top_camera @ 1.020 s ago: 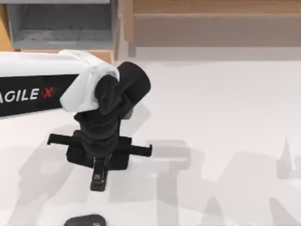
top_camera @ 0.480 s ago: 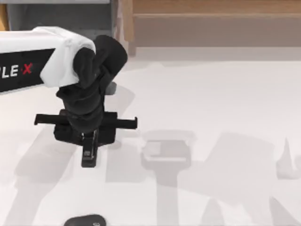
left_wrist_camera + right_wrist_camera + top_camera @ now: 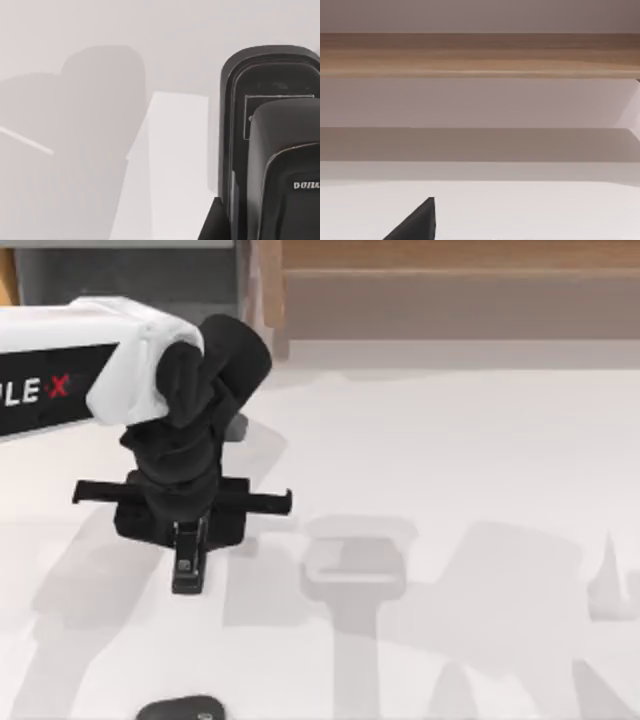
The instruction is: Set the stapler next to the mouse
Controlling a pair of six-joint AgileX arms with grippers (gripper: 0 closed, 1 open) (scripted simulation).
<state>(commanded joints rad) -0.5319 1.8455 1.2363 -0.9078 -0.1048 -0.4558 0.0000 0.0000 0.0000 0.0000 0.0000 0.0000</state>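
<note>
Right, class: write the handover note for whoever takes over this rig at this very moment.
Left gripper: over the table's left half, shut on the narrow black bar-shaped stapler, which sticks out below the fingers.
Right arm: parked; a dark fingertip shows in its wrist view.
Low rounded dark grey mouse: at the top view's bottom edge, below the stapler, well apart from it.
Done: stapler gripped.
Left: carry it to the mouse, set it beside, release.

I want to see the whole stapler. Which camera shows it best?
The top view: the stapler shows as a narrow black bar sticking out below the left gripper, well above the mouse. The left wrist view shows a close part of it.
</note>
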